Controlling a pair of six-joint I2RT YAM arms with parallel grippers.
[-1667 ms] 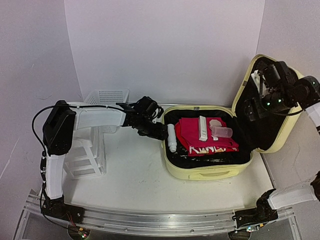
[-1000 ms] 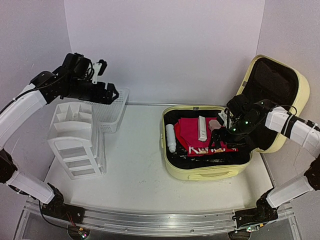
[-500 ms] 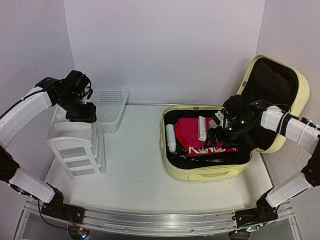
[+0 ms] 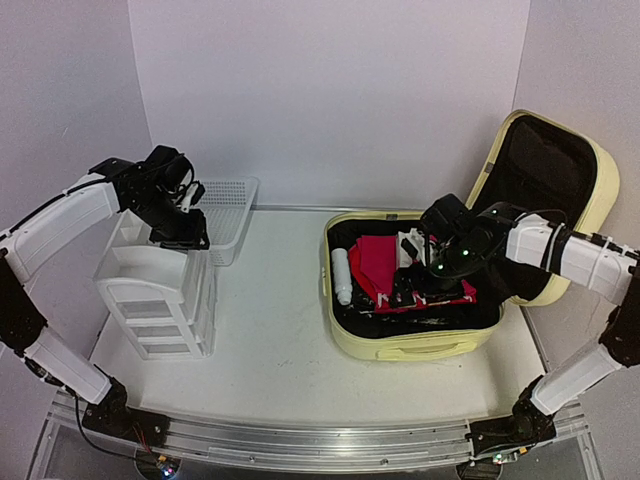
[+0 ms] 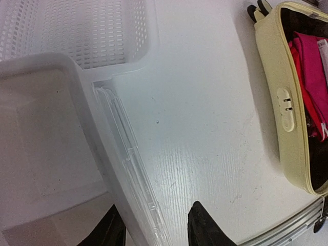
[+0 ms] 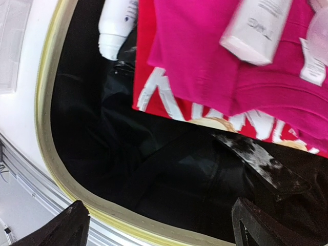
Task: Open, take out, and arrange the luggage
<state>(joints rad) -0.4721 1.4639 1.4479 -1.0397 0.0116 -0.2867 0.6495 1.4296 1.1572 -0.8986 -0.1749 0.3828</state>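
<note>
Right hand (image 6: pixel 161 225) shifted left, luggage (image 4: pixel 400 347) partly hidden

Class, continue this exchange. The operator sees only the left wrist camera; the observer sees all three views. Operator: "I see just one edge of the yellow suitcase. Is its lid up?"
Observer: Yes. The suitcase has its lid standing open, tilted back on the right.
Operator: Where is the right hand?
Observer: The right hand hangs over the suitcase's contents, open and empty.
Operator: What lies in there besides pink cloth?
Observer: A white bottle lies along the left side, beside the red cloth.
</note>
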